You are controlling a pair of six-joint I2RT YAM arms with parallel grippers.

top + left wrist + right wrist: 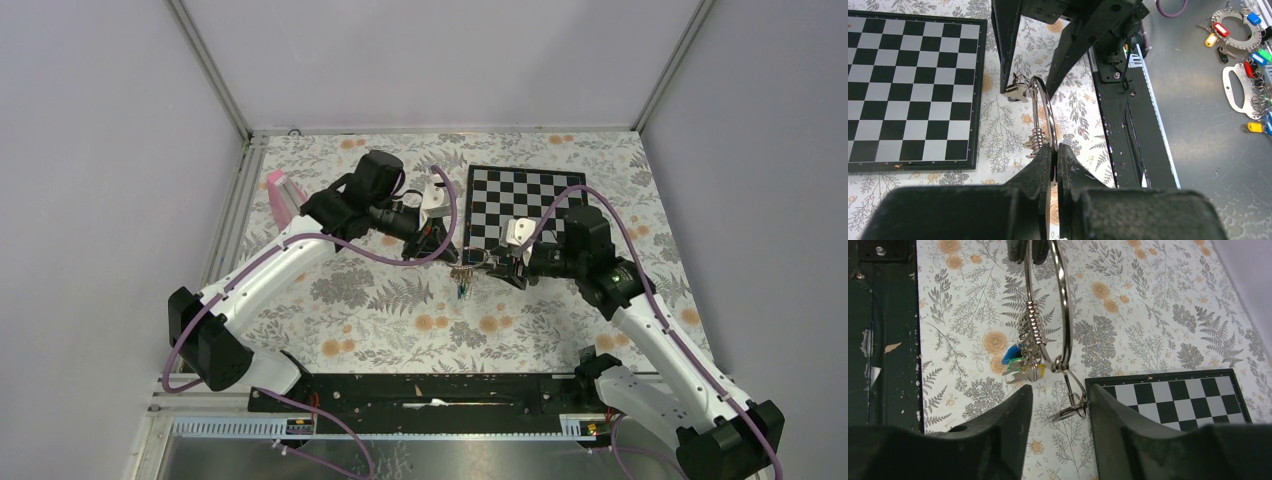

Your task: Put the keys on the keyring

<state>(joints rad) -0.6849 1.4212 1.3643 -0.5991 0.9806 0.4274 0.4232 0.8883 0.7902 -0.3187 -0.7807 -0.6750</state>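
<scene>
My left gripper (1055, 149) is shut on the keyring (1046, 112), pinching its large silver wire ring edge-on above the cloth. In the top view it (447, 250) faces my right gripper (490, 262), with the keyring (462, 280) hanging between them. My right gripper (1060, 392) is open, its fingers either side of the ring's near end. A small silver key (1071, 409) hangs there on a small loop, close to the right-hand finger; it also shows in the left wrist view (1016, 92). Blue, green and yellow tags (1018, 362) hang off the ring (1064, 315). I see no black-headed key on it.
A black-framed chessboard (525, 205) lies just behind the grippers, on the floral cloth (380, 310). A pink object (283, 197) stands at the far left. A black rail (430, 390) runs along the near edge. Spare bunches of tagged keys (1243, 30) lie on the metal bench beyond it.
</scene>
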